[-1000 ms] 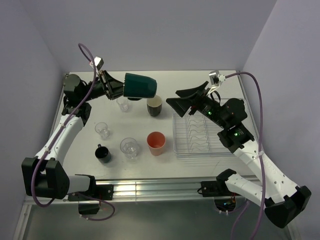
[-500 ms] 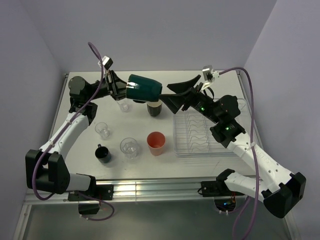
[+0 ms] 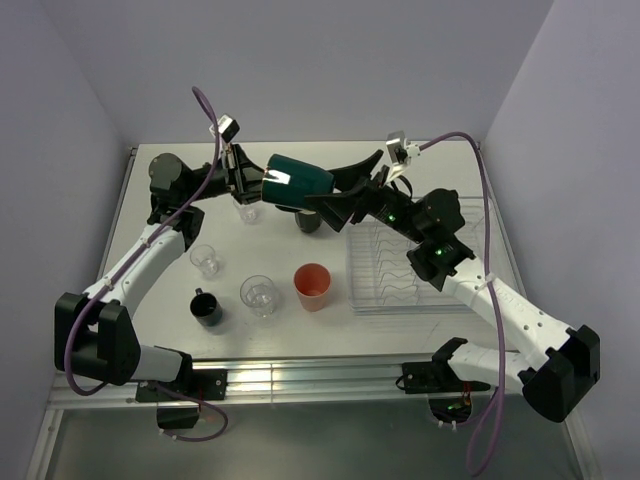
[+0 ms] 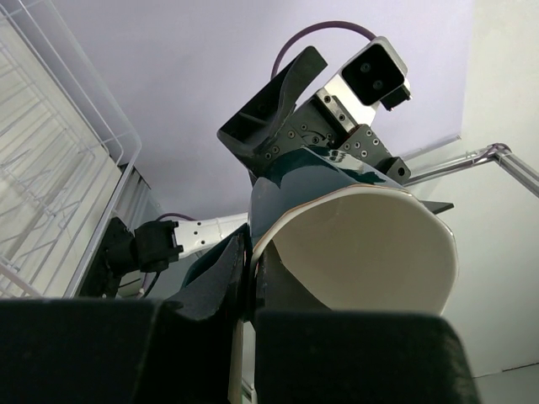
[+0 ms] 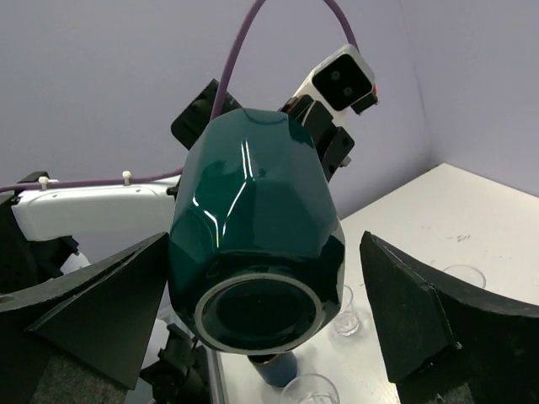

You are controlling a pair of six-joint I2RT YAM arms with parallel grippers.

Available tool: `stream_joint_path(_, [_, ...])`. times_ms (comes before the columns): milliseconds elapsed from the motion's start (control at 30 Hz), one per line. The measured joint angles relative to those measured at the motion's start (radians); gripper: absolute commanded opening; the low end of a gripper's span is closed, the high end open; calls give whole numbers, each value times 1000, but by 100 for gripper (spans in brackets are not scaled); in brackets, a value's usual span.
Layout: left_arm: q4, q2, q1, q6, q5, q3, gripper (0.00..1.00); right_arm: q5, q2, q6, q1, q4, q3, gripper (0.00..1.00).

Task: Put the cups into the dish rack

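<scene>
green mug (image 3: pixel 300 181) hung sideways over the bench (image 3: pixel 300 335), base pointing right | left end effector (image 3: pixel 255 185) pinched its rim | right end effector (image 3: pixel 322 190) gaped wide right at the base, looked like a handoff | rack (image 3: pixel 352 300) beyond, right side

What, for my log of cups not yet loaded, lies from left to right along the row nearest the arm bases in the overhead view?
black mug → clear glass → orange cup → dish rack
</scene>
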Motion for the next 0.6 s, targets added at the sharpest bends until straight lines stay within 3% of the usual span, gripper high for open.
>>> stream_joint_path(367, [0,0,-18,3,-6,0,0,-5,28,-8,33,-5,16,96])
stream_joint_path(533, [-1,2,-23,5,-13,0,0,-6,34,-4,40,-4,21,77])
stream_joint_path(600, [0,2,-23,5,-13,0,0,-4,34,1,40,-5,21,61])
